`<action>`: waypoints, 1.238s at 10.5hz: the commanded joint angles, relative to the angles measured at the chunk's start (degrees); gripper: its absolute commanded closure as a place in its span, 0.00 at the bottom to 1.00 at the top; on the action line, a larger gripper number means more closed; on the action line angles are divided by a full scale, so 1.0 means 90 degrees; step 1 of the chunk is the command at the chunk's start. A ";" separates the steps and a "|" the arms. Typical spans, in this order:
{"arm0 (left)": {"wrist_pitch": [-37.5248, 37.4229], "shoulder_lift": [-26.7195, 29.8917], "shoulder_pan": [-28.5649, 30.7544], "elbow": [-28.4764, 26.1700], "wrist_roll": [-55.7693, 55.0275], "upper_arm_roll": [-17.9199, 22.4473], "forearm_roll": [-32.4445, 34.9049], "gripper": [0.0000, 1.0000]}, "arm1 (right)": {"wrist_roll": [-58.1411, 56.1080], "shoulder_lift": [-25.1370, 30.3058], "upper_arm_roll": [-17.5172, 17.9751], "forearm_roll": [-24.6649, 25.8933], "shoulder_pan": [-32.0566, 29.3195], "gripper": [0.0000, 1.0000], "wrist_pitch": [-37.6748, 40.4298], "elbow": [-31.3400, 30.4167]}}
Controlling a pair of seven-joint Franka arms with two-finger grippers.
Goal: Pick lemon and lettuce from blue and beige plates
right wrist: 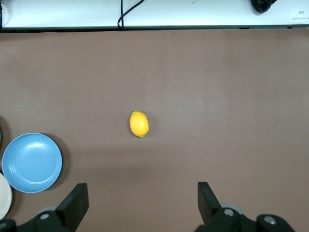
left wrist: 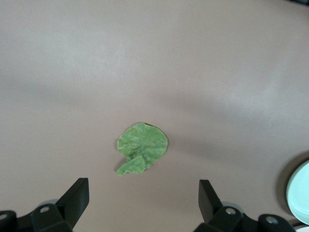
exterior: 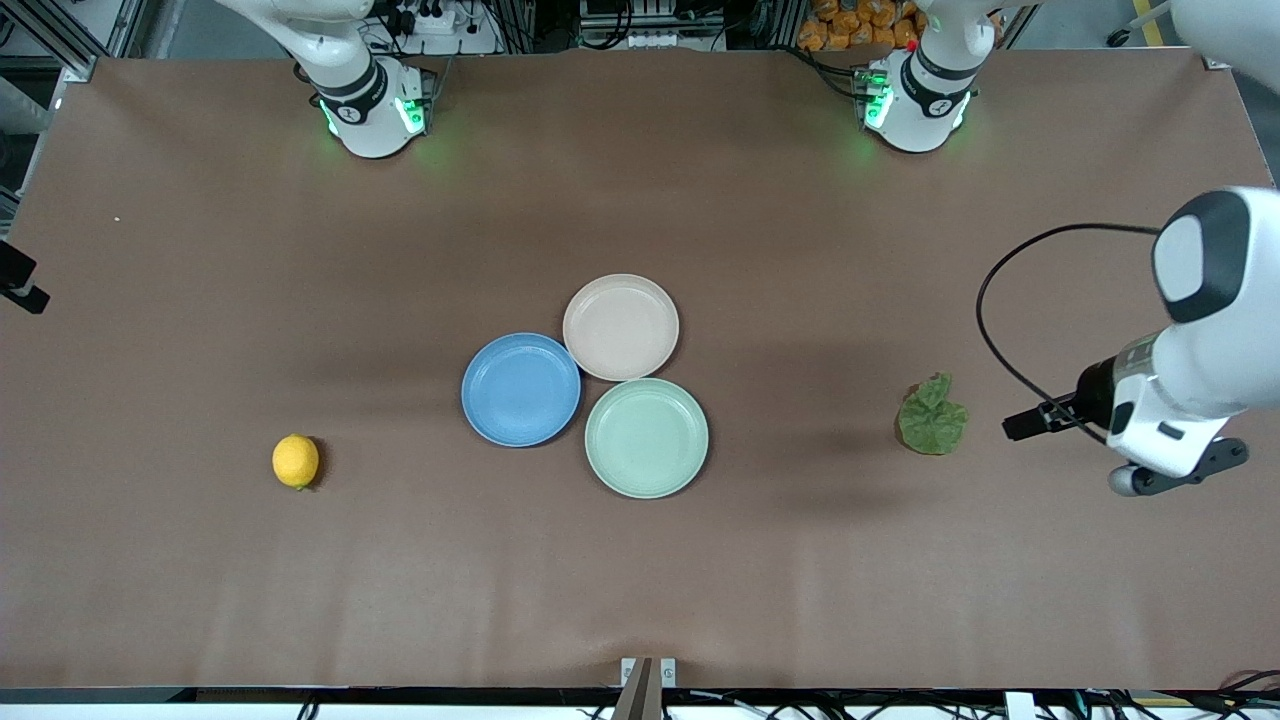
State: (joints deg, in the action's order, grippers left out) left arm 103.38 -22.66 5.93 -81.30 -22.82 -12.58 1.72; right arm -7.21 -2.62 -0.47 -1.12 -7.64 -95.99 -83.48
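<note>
Lemon sits loose on the worktop toward the right arm's end, well clear of the right gripper, fingers spread wide. Lettuce lies near the left gripper, released too. Blue plate and beige plate stand empty.

Robot lab, brown-covered table, aluminium framing, cables

Only one marking reads: "04". It is printed on the white strip along the bench's edge.
</note>
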 commanded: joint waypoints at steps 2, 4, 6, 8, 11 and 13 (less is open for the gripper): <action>-0.0081 0.0670 -0.0112 -0.0098 0.0046 -0.0038 0.0161 0.00 | -0.0039 0.0301 -0.0417 -0.0332 0.0371 0.00 0.0079 -0.0363; -0.0382 0.1041 -0.0122 -0.0098 0.0055 -0.0019 0.0161 0.00 | -0.0019 0.0311 -0.0388 -0.0841 0.0409 0.00 0.0381 -0.0373; -0.0685 0.1276 -0.0132 -0.0098 0.0046 -0.0009 0.0161 0.00 | 0.0194 0.0418 -0.0212 -0.0823 0.0517 0.00 0.0606 -0.0547; -0.1055 0.1540 -0.0142 -0.0098 0.0046 -0.0028 0.0161 0.00 | 0.0196 0.0623 -0.0027 -0.0454 0.0517 0.00 0.0693 -0.0803; -0.1379 0.1766 -0.0152 -0.0098 0.0055 -0.0067 -0.0063 0.00 | 0.0196 0.0701 0.0042 -0.0150 0.0517 0.00 0.0997 -0.0813; -0.1554 0.1853 -0.0152 -0.0098 0.0065 -0.0154 -0.0181 0.00 | 0.0196 0.0692 0.0042 0.0046 0.0527 0.00 0.0997 -0.0822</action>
State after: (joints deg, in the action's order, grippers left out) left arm 90.67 -7.59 4.47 -81.22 -22.82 -13.36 1.12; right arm -6.26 1.89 -0.39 -2.28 -2.97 -86.82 -88.91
